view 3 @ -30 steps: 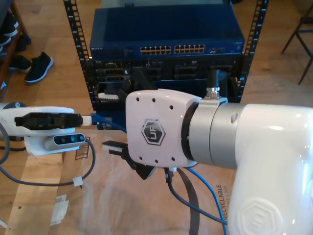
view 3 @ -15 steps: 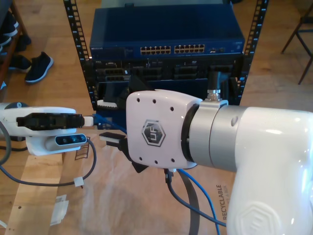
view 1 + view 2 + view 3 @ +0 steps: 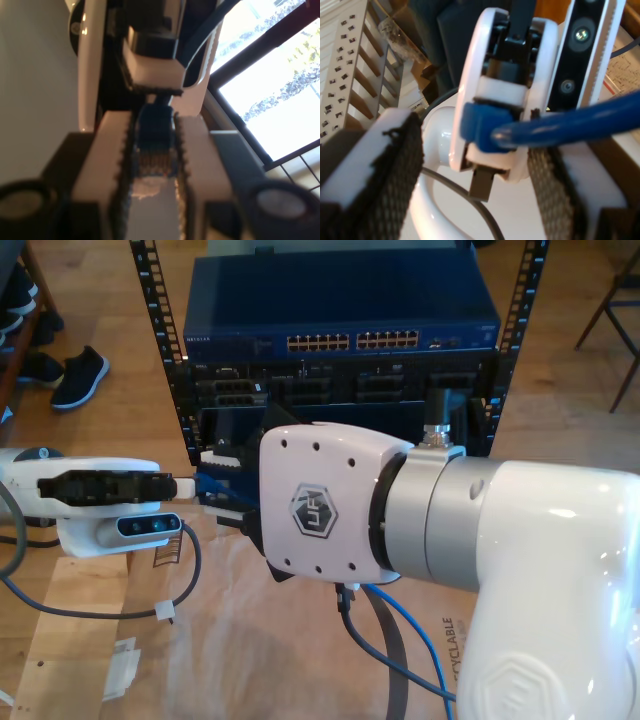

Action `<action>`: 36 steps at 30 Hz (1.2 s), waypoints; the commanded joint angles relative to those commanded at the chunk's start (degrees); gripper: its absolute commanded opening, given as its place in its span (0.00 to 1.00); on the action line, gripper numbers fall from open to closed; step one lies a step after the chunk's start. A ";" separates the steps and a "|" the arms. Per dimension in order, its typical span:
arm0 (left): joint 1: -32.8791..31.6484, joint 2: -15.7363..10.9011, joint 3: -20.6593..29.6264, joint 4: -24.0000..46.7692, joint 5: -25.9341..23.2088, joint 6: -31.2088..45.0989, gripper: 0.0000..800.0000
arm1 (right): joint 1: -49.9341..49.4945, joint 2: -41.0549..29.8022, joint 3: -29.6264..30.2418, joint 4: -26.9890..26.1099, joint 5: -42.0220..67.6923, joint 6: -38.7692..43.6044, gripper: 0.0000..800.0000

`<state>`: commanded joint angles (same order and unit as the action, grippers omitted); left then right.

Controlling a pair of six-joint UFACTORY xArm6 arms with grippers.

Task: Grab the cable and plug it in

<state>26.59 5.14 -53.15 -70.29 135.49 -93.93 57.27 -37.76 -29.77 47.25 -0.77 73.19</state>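
Clamped between the toothed pads of my first gripper (image 3: pixel 152 122): the small blue plug (image 3: pixel 154 155) of the cable (image 3: pixel 570 122), contact strips showing, held at the exterior view's left in front of the rack. Spread wide on either side of that plug, the mesh-textured pads of my second gripper (image 3: pixel 475 165), pinching nothing. Trailing from the plug, thin glossy blue cord, close to one pad. Behind, a dark-blue network switch (image 3: pixel 340 310) with two rows of ports, set between perforated rack rails (image 3: pixel 150 300). Stamped on the glossy white wrist housing (image 3: pixel 320 505), a hexagonal emblem. Printed on the brown paper (image 3: pixel 250 650) underneath: "RECYCLABLE".
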 joint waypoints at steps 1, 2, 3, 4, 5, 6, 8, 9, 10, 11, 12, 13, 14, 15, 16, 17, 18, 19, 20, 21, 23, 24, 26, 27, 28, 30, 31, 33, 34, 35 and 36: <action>0.00 0.00 0.00 0.00 0.00 0.00 0.06 | 0.00 0.09 0.00 0.00 0.00 0.00 0.38; 0.00 -0.09 0.00 0.00 0.00 0.00 0.06 | 0.00 0.09 -0.09 -0.09 0.00 0.00 0.38; 0.00 -0.09 0.00 0.00 0.00 0.00 0.06 | 0.00 0.09 0.00 0.00 0.00 0.00 0.36; 0.00 -0.09 0.00 0.00 0.00 0.00 0.06 | 0.00 0.09 -0.09 0.00 0.00 0.00 0.35; 0.00 -0.09 0.00 0.00 0.00 0.00 0.06 | 0.00 0.09 0.00 0.00 0.00 0.00 0.34; 0.00 -0.09 0.00 0.00 0.00 0.00 0.06 | 0.00 0.09 -0.09 0.00 0.00 0.00 0.33; 0.00 -0.09 -0.09 0.00 0.00 0.00 0.06 | 0.00 0.09 0.00 -0.09 0.00 0.00 0.31; 0.00 -0.09 0.00 0.00 0.09 0.00 0.06 | 0.00 0.09 -0.09 -0.09 0.00 0.00 0.30; 0.00 -0.09 0.00 0.00 0.09 0.00 0.06 | 0.00 0.09 0.00 0.00 0.00 0.00 0.28; 0.00 -0.09 -0.09 0.00 0.09 0.00 0.06 | 0.00 0.09 -0.09 0.00 0.00 0.00 0.28; 0.00 -0.09 -0.09 -0.09 0.09 0.00 0.06 | 0.00 0.09 -0.09 -0.09 0.00 0.00 0.27; 0.00 -0.09 -0.09 -0.09 0.09 0.09 0.06 | 0.09 0.09 0.00 0.00 0.00 0.00 0.26; 0.00 -0.09 -0.09 0.00 0.09 0.09 0.06 | 0.09 0.09 0.00 0.00 0.00 0.00 0.26; 0.00 -0.09 -0.09 -0.09 0.09 0.09 0.06 | 0.09 0.09 0.00 0.00 0.00 0.00 0.25; 0.00 -0.09 -0.09 -0.09 0.09 0.09 0.06 | 0.09 0.18 0.00 0.00 0.00 0.00 0.24; 0.00 -0.09 -0.09 -0.09 0.09 0.09 0.06 | 0.09 0.18 0.00 0.00 0.00 0.00 0.24; 0.00 -0.09 -0.09 -0.09 0.09 0.09 0.06 | 0.09 0.26 0.00 0.00 0.00 0.00 0.23; 0.00 -0.09 -0.09 -0.09 0.18 0.09 0.06 | 0.09 0.26 -0.09 0.00 0.00 0.00 0.23; 0.00 -0.09 -0.09 -0.09 0.18 0.09 0.06 | 0.09 0.26 -0.09 0.00 0.00 0.00 0.23; 0.00 -0.09 -0.09 -0.09 0.18 0.09 0.06 | 0.09 0.26 -0.09 0.00 0.00 0.00 0.23; 0.00 -0.09 -0.09 -0.09 0.18 0.09 0.06 | 0.09 0.26 0.00 0.00 0.00 0.09 0.20; 0.00 -0.09 -0.09 -0.09 0.18 0.09 0.09 | 0.09 0.26 0.00 0.00 0.00 0.09 0.18; 0.00 -0.09 0.00 -0.09 0.18 0.09 0.15 | 0.09 0.26 0.00 0.00 0.00 0.09 0.10; 0.00 -0.09 0.00 -0.09 0.09 0.09 0.17 | 0.09 0.26 0.00 0.00 -0.09 0.09 0.07; 0.00 -0.09 0.00 -0.09 0.09 0.00 0.24 | 0.09 0.26 0.00 0.00 -0.09 0.09 0.05; 0.00 -0.09 0.00 -0.18 0.09 0.18 0.54 | 0.09 0.26 0.00 0.00 -0.09 0.09 0.02; 0.00 -0.09 0.00 -0.35 0.09 0.26 0.77 | 0.09 0.26 0.00 0.00 0.00 0.09 0.01; 0.18 -0.18 -0.18 -1.67 -0.09 0.53 0.91 | 0.09 0.26 0.00 0.00 0.00 0.09 0.00; 0.26 -0.53 -0.53 -1.93 -0.26 0.53 0.96 | 0.09 0.53 0.00 0.00 0.00 0.18 0.00; 0.26 -1.05 -0.79 -1.93 -0.62 0.62 0.99 | 0.09 0.97 0.00 0.09 -0.09 0.18 0.00; 0.35 -1.76 -1.05 -1.85 -1.14 0.62 0.99 | 0.09 1.23 0.00 0.09 -0.09 0.18 0.00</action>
<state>26.95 3.38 -54.21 -72.13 134.35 -93.32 57.36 -36.53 -29.77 47.34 -0.86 73.36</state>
